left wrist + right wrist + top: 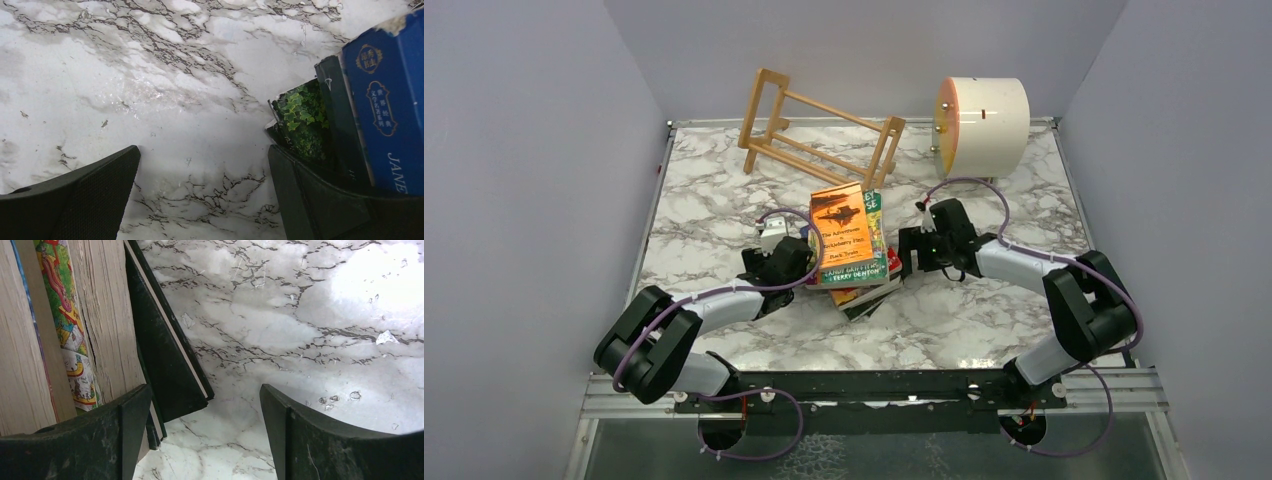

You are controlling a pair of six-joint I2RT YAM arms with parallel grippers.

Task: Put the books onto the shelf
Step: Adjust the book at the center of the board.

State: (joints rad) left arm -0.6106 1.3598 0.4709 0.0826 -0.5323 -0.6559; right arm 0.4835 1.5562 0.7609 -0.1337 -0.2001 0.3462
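Observation:
The books (849, 245) lie in a loose stack in the middle of the marble table, an orange cover on top. The shelf (819, 130), a light-wood rack, sits tilted at the back. My left gripper (792, 262) is at the stack's left side and open. In the left wrist view only marble lies between its fingers (202, 185), with a blue spine (387, 110) and an ivy-green cover (302, 125) beside the right finger. My right gripper (914, 255) is open at the stack's right side. Its left finger (100, 440) rests by the page edges (105, 315), and a black cover's (165, 355) corner pokes into the gap.
A cream cylindrical drum (982, 125) lies on its side at the back right. Grey walls close in the table (714, 200) on three sides. The arm bases stand on a black rail (874, 385) at the near edge.

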